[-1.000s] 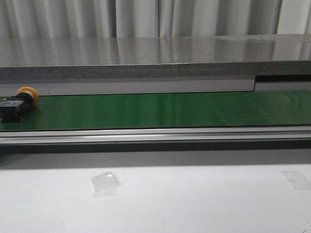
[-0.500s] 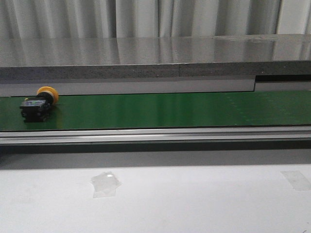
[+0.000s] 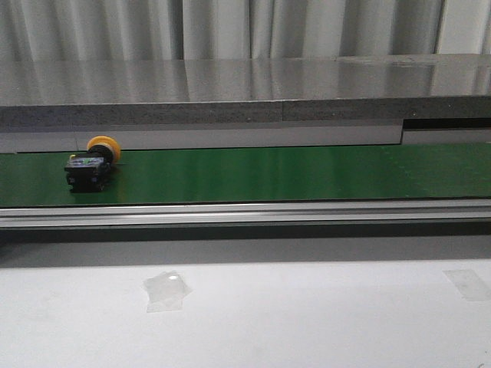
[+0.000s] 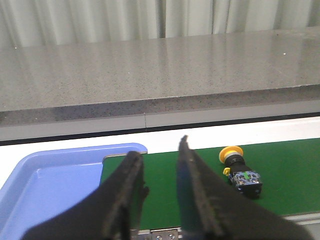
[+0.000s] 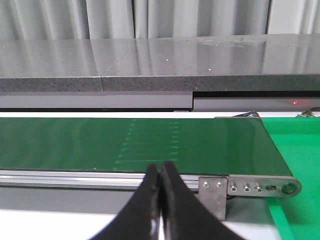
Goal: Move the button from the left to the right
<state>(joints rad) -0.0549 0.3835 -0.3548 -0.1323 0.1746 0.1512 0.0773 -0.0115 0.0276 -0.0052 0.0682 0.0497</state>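
The button lies on its side on the green conveyor belt, toward the belt's left end in the front view; its round yellow-orange cap points toward the far edge of the belt, and its black boxy body faces the near aluminium rail; nothing holds it.

In the left wrist view the left gripper has its jaws spread with a clear gap between them and nothing in that gap; the button rests on the belt ahead of the jaws and off to the side of the right-hand finger, apart from it; green and blue marks show on the body's end face; a blue tray sits at the belt's end, beside the other finger.

In the right wrist view the right gripper has its jaws pressed together with nothing between them; the fingertips hang above the near rail; the belt's end roller bracket lies just beside the jaws; a bright green surface lies beyond that end; the button is outside this view.

A grey stone ledge runs behind the belt, with pale curtains behind it.
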